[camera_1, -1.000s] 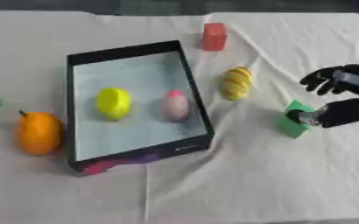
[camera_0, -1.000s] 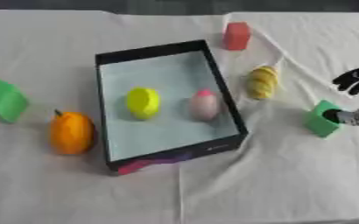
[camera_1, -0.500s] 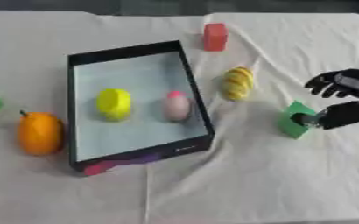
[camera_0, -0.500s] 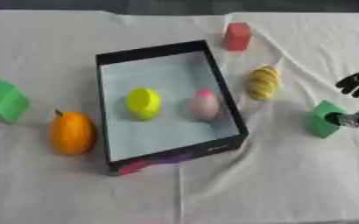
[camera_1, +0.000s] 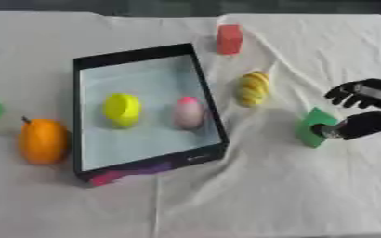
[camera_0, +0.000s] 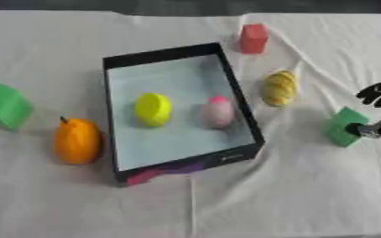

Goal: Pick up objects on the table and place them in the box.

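The box [camera_1: 213, 116] sits a little left of the middle of the table [camera_1: 251, 195], and two things lie inside it: a round fruit [camera_1: 122, 108] on the left and an egg-shaped thing [camera_1: 188, 112] just right of it. Behind the box's far right corner stands a block [camera_1: 229, 39]. Right of the box lies a striped oval thing [camera_1: 252, 88], and nearer and further right a cube [camera_1: 312, 127], with the right hand [camera_1: 364, 124] at its right side (thumb touching it, fingers spread above). Left of the box, close to its near corner, stands a stemmed fruit [camera_0: 77, 140]; another block [camera_0: 5, 104] sits beyond it at the left edge.
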`<state>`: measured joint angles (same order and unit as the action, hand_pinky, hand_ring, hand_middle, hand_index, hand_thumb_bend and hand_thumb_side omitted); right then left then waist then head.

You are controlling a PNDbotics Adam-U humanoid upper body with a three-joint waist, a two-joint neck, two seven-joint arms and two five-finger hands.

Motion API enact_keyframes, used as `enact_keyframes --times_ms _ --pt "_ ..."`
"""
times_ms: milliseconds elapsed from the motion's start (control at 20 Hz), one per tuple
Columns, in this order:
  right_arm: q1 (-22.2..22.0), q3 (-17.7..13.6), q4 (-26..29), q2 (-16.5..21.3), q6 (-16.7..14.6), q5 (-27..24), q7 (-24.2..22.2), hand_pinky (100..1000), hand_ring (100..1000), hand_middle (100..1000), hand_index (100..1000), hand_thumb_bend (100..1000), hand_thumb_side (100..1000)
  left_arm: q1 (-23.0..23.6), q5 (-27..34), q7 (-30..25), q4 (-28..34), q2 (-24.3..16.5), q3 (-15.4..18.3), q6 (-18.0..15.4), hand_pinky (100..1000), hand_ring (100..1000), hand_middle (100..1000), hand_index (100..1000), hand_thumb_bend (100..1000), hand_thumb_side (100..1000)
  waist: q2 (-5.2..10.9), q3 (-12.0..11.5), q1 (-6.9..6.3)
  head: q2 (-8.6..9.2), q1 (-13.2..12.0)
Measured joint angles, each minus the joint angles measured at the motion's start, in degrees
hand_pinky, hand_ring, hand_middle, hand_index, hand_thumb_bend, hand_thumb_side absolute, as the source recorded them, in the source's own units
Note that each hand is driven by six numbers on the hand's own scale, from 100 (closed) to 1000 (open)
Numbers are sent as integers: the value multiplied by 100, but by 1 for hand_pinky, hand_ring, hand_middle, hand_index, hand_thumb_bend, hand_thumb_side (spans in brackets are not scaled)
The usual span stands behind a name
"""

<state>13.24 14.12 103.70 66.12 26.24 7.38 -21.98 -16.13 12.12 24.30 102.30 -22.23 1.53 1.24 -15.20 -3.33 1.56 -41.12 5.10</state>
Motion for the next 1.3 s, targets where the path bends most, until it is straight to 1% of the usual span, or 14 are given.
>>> enact_keyframes --times_ms 300,600,850,1100,1200,1250,1300 --pt "149 132 -206 -102 -54 146 -174 885 859 814 896 448 445 -11 5 -23 0 3 -10 6 717 796 667 741 104 823 0 -29 0 0 0" --pt "372 325 -483 -212 -99 398 -376 850 828 795 879 448 468 -33 31 -35 2 44 -35 7 717 797 665 741 105 821 0 -68 -2 13 2" --pt "531 419 -756 -333 -124 577 -453 792 770 743 831 451 423 -48 45 -59 2 45 -41 9 718 797 659 740 105 821 0 -91 -2 48 1" --pt "621 466 -909 -429 -128 590 -421 777 752 725 815 451 386 -50 47 -82 3 45 -68 9 718 798 655 740 105 821 0 -95 -2 49 1" --pt "641 487 -925 -441 -134 577 -413 745 715 691 785 450 336 -50 47 -88 3 45 -69 11 718 798 653 740 104 821 0 -95 -2 49 1" --pt "641 496 -927 -445 -138 549 -409 731 682 660 757 441 311 -50 47 -93 3 45 -70 14 718 799 651 740 103 820 0 -95 -2 49 1" --pt "641 496 -926 -455 -141 513 -402 730 668 647 744 419 291 -50 47 -98 3 45 -70 14 718 799 651 740 103 819 0 -95 -2 49 1"
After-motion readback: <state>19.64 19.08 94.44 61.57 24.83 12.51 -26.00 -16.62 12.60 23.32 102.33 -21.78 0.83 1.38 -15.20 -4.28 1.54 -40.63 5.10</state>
